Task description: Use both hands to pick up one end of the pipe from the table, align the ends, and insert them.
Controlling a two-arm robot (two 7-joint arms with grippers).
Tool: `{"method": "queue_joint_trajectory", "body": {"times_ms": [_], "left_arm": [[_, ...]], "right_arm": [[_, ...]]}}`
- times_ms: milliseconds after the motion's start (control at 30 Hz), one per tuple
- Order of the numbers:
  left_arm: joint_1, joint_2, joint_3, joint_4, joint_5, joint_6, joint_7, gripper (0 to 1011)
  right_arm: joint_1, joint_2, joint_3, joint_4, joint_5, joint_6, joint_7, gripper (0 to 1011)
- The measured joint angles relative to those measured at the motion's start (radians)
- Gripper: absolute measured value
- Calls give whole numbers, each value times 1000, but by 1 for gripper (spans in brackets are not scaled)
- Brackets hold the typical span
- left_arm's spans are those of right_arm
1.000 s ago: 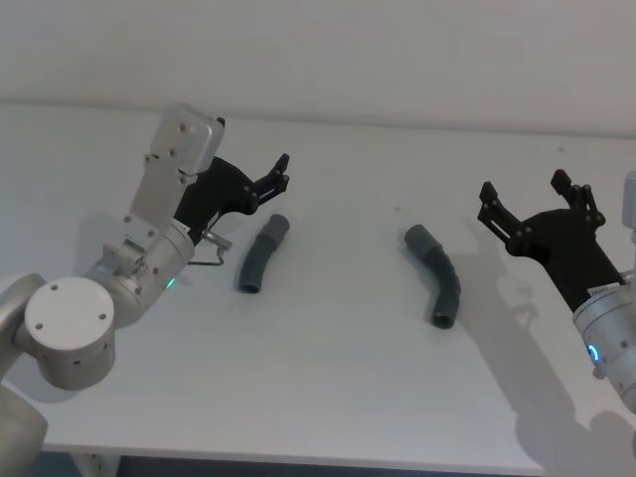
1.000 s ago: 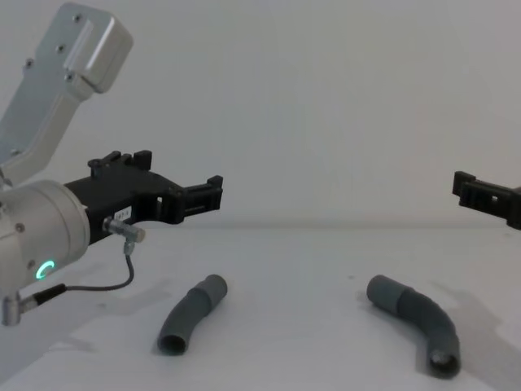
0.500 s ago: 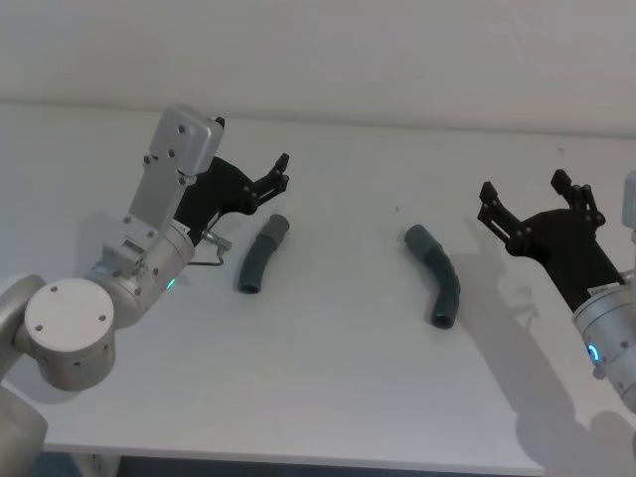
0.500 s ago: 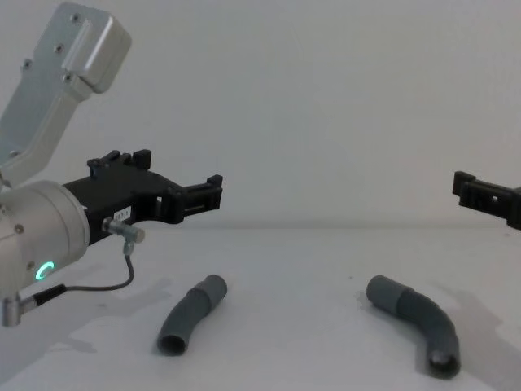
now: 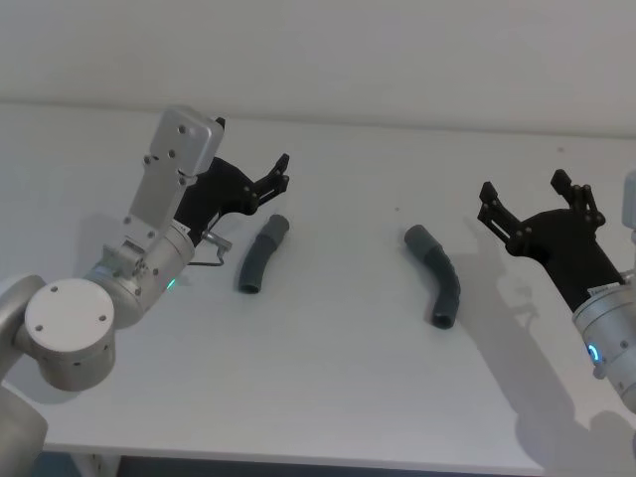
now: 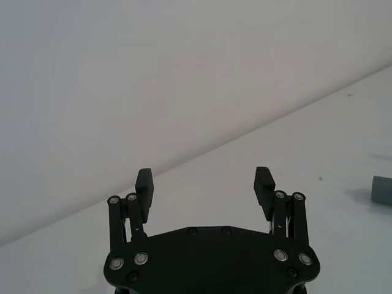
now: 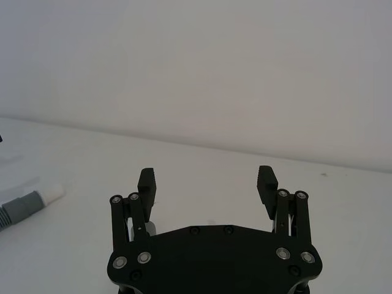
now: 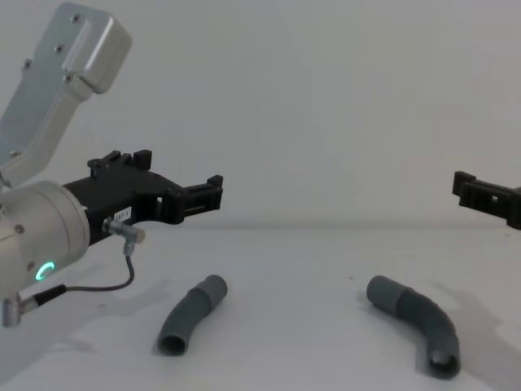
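Two bent dark-grey pipe pieces lie apart on the white table [image 5: 328,378]. The left pipe piece [image 5: 260,254] [image 8: 191,314] lies just below and right of my left gripper [image 5: 280,174] [image 8: 213,194]. That gripper hovers above the table, open and holding nothing [image 6: 204,184]. The right pipe piece [image 5: 437,274] [image 8: 415,318] lies left of my right gripper [image 5: 524,194] [image 8: 468,189], which is also raised, open and bare [image 7: 206,180]. In the right wrist view a cuff end with a white tip [image 7: 52,193] shows at the edge. A grey cuff [image 6: 383,190] shows at the left wrist view's edge.
A thin cable loop [image 8: 122,273] hangs under the left wrist near the left piece. The table's front edge [image 5: 318,462] runs close to my body, and a plain white wall [image 8: 326,98] stands behind the table.
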Motion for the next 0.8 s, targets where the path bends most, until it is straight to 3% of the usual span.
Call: {"method": "queue_joint_trajectory", "body": {"times_ms": [800], "left_arm": [[0, 0, 0, 0, -1, 0, 0, 1001]], "right_arm": [[0, 0, 0, 0, 0, 0, 0, 1004]]}}
